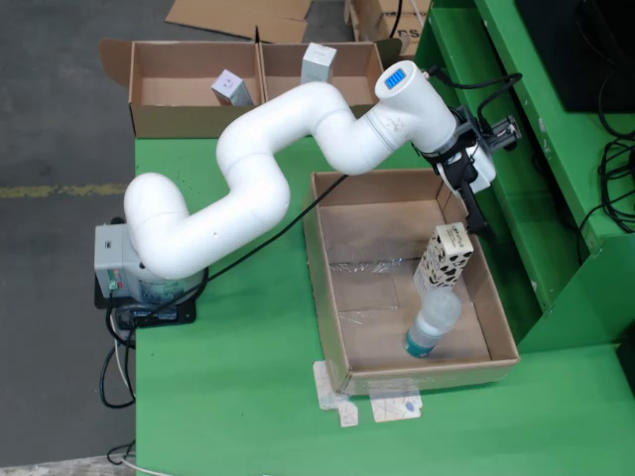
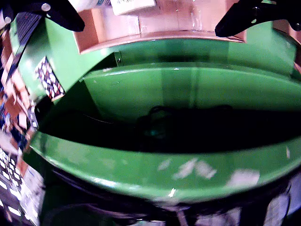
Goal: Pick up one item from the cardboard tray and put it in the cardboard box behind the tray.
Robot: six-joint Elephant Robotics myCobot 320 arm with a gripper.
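Gripper (image 1: pixel 474 203): black, two-fingered, at the far right rim of the tray in the fixed view, tilted out over the tray's right wall. In the riding view the two fingertips (image 2: pixel 61 14) sit at opposite top corners with a wide gap and nothing between them, so it stands spread and empty.

Nearest item: patterned carton (image 1: pixel 444 258), cream with dark spots, standing tilted against the tray's right wall, just below and a little left of the gripper in the fixed view. Whether a finger touches its top corner I cannot tell.

Key relation: the carton lies nearward of the gripper, toward the tray's near right part; its long axis runs roughly far-to-near with a slight lean. My judgement: the fingers must swing back over the tray and straddle the carton's short side.

Second item: clear water bottle (image 1: pixel 430 325) with a teal band round its lower end, standing upright on the tray floor just near of the carton.

Cardboard tray (image 1: pixel 327 297): open, shallow, on the green table (image 1: pixel 228 397); a scrap of clear film on its floor.

Cardboard box (image 1: pixel 198 119): two open compartments at the table's far edge, well apart from the gripper, each already holding one small carton.

Arm (image 1: pixel 278 149): white, arched from its base at the left.

Status: pick not yet made, as I read it.
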